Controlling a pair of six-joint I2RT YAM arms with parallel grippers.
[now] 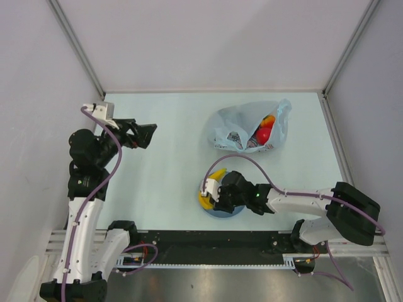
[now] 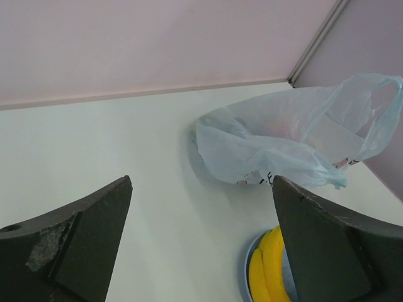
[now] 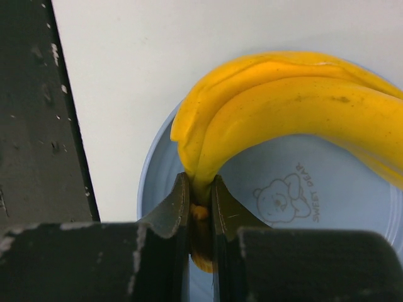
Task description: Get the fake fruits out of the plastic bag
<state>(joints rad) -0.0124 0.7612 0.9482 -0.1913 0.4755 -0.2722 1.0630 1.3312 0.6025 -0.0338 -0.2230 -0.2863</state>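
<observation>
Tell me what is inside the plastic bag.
Through the mouth of the plastic bag a red fruit and an orange-red one beside it show. The crumpled, printed plastic covers the rest, so any other fruits inside cannot be seen.

The plastic bag (image 1: 234,129), thin, light blue and crumpled, lies at the far right of the worktop (image 1: 170,126). A red fruit (image 1: 264,134) and an orange one (image 1: 269,119) show at its right side. The curved yellow banana (image 3: 283,113) is outside the bag, its stem end pinched in the right hand (image 3: 200,198) over the blue plate (image 3: 154,182).
</observation>
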